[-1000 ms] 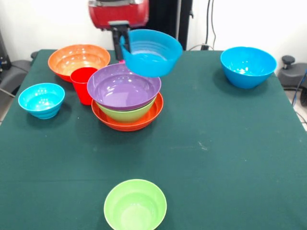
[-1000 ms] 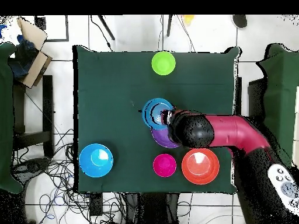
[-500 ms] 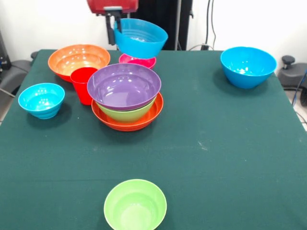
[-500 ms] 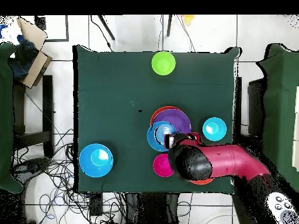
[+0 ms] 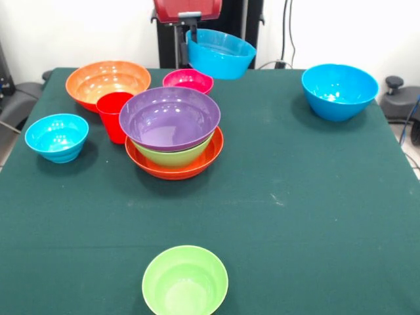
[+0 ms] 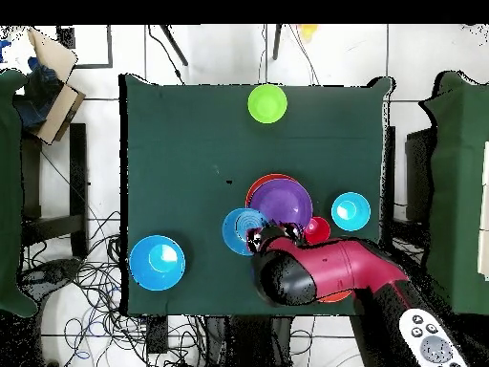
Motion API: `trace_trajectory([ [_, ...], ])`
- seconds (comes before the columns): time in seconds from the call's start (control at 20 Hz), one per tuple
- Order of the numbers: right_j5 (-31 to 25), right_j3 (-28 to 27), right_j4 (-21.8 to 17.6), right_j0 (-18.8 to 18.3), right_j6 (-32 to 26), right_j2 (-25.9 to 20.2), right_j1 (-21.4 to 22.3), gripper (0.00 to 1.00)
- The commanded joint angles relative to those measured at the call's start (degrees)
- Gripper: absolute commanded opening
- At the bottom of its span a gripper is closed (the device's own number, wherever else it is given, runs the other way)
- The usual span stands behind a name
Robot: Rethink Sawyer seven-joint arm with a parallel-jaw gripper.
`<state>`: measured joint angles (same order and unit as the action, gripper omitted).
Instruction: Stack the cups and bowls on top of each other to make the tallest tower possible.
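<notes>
The tower (image 5: 172,134) is a wide orange bowl (image 5: 211,152) holding a green bowl (image 5: 172,157) with a purple bowl (image 5: 169,117) on top; from overhead the purple bowl (image 6: 282,203) covers most of it. My gripper (image 5: 190,34) is shut on the rim of a blue bowl (image 5: 220,54), held in the air behind and to the right of the tower. From overhead that blue bowl (image 6: 243,231) hangs beside the tower at my gripper (image 6: 261,236). A red cup (image 5: 114,115) stands on the table just left of the tower.
On the green table (image 5: 302,197) stand a wide orange bowl (image 5: 108,80), a magenta bowl (image 5: 188,80), a small blue bowl (image 5: 57,136), a large blue bowl (image 5: 339,90) and a light green bowl (image 5: 185,281). A cardboard box (image 6: 53,81) sits off the table.
The arm has carried the blue bowl from above the tower's back edge back and to the right in the front view. The magenta bowl behind the tower has come into sight.
</notes>
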<state>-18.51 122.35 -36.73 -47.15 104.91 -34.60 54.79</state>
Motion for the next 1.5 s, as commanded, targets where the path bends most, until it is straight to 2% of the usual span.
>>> trace_trajectory([
  [0.05, 2.01, 2.5, -4.0, 0.84, 1.17, 1.54, -1.32, 0.0],
  [0.6, -0.68, 4.15, -0.75, -4.03, -2.75, -3.26, 0.41, 0.0],
  [0.8, -3.87, 3.09, 1.39, -6.07, -5.33, -6.2, 0.79, 0.0],
  [1.25, -11.16, -3.41, 2.66, -10.36, -11.29, -10.12, -3.12, 0.0],
  [1.5, -15.42, -9.1, 2.35, -10.45, -13.17, -11.02, -6.81, 0.0],
])
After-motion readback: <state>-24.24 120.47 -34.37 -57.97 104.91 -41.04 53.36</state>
